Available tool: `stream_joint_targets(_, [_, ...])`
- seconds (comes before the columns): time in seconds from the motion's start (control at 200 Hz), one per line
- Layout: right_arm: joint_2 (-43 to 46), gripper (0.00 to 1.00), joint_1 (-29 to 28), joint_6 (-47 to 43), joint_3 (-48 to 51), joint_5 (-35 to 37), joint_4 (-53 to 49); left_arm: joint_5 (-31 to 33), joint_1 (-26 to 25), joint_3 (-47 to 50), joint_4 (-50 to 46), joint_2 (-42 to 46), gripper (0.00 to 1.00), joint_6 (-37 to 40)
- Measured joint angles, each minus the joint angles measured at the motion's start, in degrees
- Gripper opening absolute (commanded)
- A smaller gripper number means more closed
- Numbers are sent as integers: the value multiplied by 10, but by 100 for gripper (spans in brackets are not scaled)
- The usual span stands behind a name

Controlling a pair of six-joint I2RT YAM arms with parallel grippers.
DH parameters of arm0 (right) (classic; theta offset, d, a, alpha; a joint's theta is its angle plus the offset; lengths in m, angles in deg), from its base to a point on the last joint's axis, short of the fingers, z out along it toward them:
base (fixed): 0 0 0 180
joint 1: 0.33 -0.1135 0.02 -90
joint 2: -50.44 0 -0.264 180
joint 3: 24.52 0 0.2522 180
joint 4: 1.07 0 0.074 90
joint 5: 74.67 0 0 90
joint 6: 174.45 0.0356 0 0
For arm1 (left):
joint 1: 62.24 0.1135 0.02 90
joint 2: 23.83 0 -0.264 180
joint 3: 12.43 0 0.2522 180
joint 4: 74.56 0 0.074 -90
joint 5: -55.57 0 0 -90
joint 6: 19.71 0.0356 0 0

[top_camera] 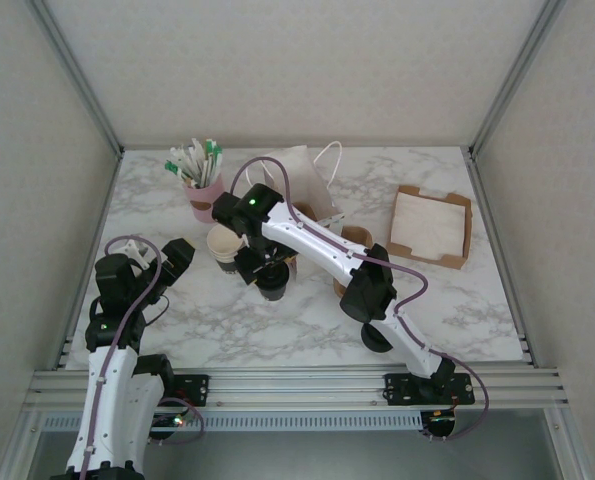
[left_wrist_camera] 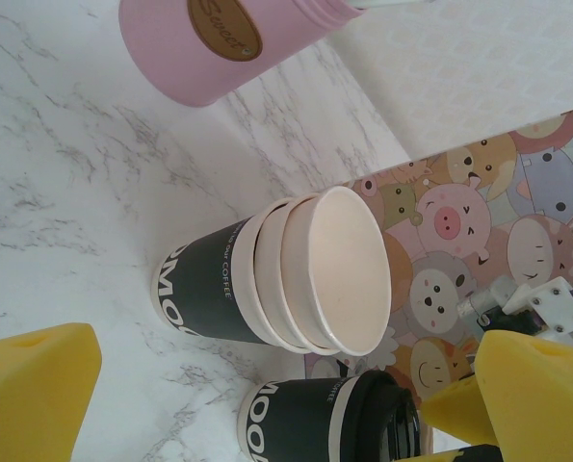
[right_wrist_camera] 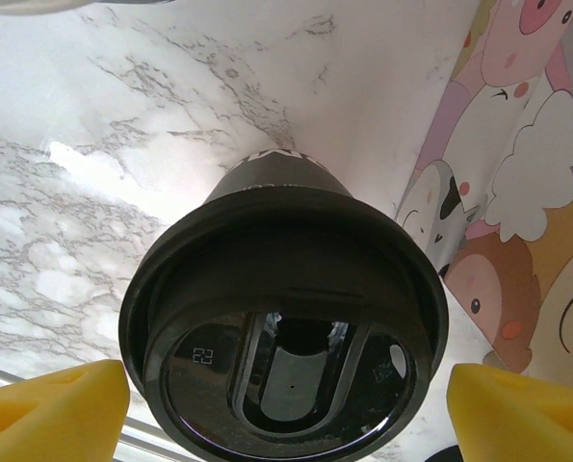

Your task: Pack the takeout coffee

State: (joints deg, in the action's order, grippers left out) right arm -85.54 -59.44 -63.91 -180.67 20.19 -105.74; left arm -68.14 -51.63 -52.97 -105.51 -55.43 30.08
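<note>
**Lidded cup framed, not yet gripped**

The takeout coffee (right_wrist_camera: 286,327) stands upright mid-table on the marble table (top_camera: 457,300), just near of the stack of lidless cups (top_camera: 223,243) and beside a cartoon-printed panel (right_wrist_camera: 527,192). The right gripper (right_wrist_camera: 286,409) is spread to either side of the lid, with no contact visible. The left gripper (top_camera: 174,258) hangs wide apart and empty, further left. The thin paper wall will likely dent and the lid could pop, so squeeze gently under the rim and keep it upright
</note>
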Motion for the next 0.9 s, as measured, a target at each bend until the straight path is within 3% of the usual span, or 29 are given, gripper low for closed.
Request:
stream_joint_targets(0.466, [-9, 79, 0, 0, 10, -6, 16, 0, 0, 0, 0, 0, 100, 0])
stream_joint_targets(0.901, [-8, 68, 0, 0, 11, -6, 15, 0, 0, 0, 0, 0, 100, 0])
